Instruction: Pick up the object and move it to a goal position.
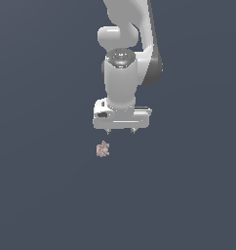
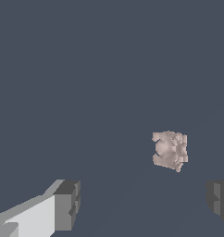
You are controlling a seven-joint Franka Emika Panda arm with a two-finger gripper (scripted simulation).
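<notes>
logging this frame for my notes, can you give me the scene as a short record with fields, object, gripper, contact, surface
object: small lumpy pinkish-beige object, lying alone on the surface
gripper: white gripper, fingers pointing down, jaws open
fingers: two grey fingertips spread wide in the wrist view, nothing between them
contact: none; object apart from the gripper, below it and toward the exterior view's left
surface: plain dark blue-grey floor
task state: object not yet picked up

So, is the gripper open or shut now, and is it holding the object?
Open and empty. In the wrist view the fingers stand wide apart, and the object lies free beyond them. The exterior view shows it apart from the gripper.
</notes>
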